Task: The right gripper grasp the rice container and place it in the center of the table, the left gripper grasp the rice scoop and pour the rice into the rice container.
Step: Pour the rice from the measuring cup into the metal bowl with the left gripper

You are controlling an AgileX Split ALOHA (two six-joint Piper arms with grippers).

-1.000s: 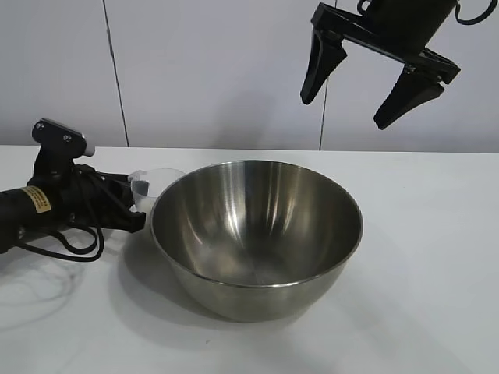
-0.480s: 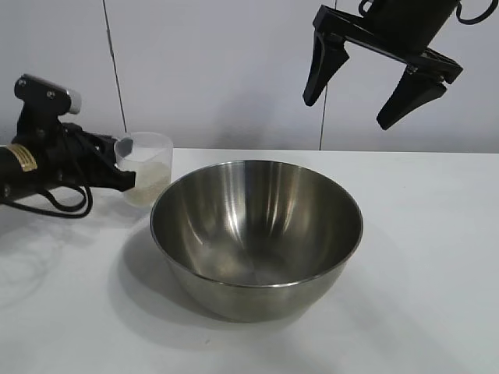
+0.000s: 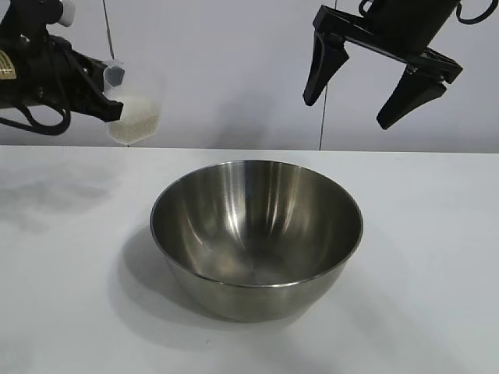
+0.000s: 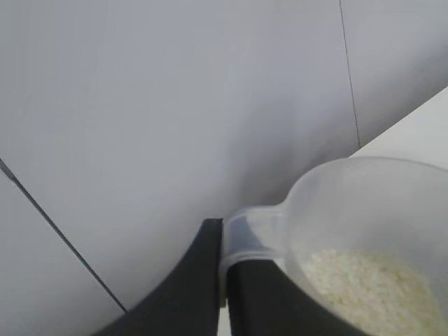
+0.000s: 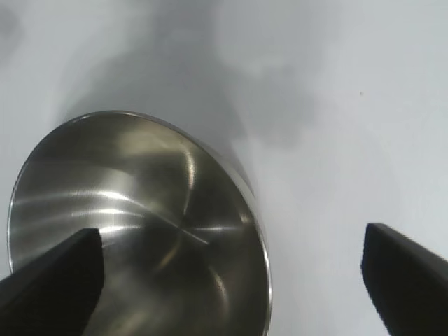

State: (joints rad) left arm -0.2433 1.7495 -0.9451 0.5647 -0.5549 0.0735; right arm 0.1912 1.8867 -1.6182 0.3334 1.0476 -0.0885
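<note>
The rice container (image 3: pixel 257 234), a shiny steel bowl, stands empty in the middle of the white table (image 3: pixel 421 312). High at the left, my left gripper (image 3: pixel 109 97) is shut on the handle of the rice scoop (image 3: pixel 134 109), a clear plastic cup held upright in the air, left of and above the bowl. Rice (image 4: pixel 371 287) fills its lower part. In the left wrist view the scoop (image 4: pixel 364 210) sits just past the black fingers (image 4: pixel 196 280). My right gripper (image 3: pixel 347 109) hangs open high above the bowl's right side, nothing between its fingers; its wrist view looks down on the bowl (image 5: pixel 140 231).
A pale wall (image 3: pixel 234 70) with thin vertical seams rises behind the table. White tabletop (image 5: pixel 336 140) lies bare around the bowl on every side.
The left gripper has lifted the rice scoop from the table beside the bowl up into the air at the upper left. The right gripper and bowl have stayed put.
</note>
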